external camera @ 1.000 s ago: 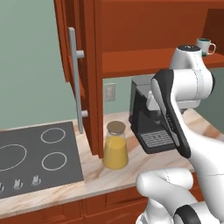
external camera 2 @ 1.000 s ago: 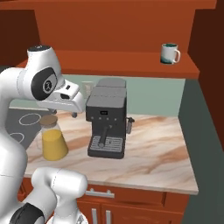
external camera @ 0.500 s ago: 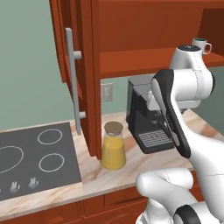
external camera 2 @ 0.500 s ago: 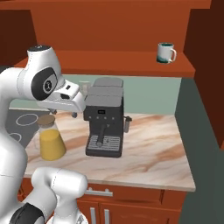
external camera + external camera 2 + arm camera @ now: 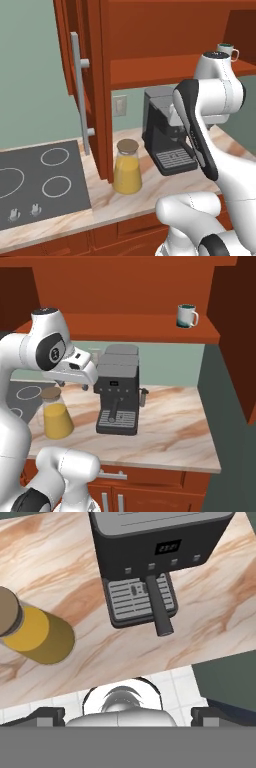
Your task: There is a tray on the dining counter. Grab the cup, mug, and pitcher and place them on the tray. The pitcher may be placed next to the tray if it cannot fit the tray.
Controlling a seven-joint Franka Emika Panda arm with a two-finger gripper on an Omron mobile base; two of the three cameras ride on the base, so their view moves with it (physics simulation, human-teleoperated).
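Note:
The pitcher (image 5: 127,167), clear glass with orange liquid and a brown lid, stands on the marbled counter left of a black coffee machine; it also shows as the pitcher (image 5: 56,415) and, lying sideways in the hand view, the pitcher (image 5: 35,632). The white-and-teal mug (image 5: 226,50) sits on the wooden shelf above, the mug (image 5: 187,316) near its right end. My gripper (image 5: 129,714) hovers above the counter, looking down, open with nothing between its tips. The hand (image 5: 75,367) hangs between pitcher and machine. The tray, the cup and the dining counter are out of view.
A black coffee machine (image 5: 165,135) (image 5: 117,388) (image 5: 150,567) stands at the counter's back. A dark stovetop (image 5: 35,180) lies to the left. An open cabinet door (image 5: 80,90) with a long handle hangs above the pitcher. The counter (image 5: 170,431) ends at the right.
The whole scene has slid slightly left in both base views, so the base has moved a little. The arm keeps its pose and the gripper stays open.

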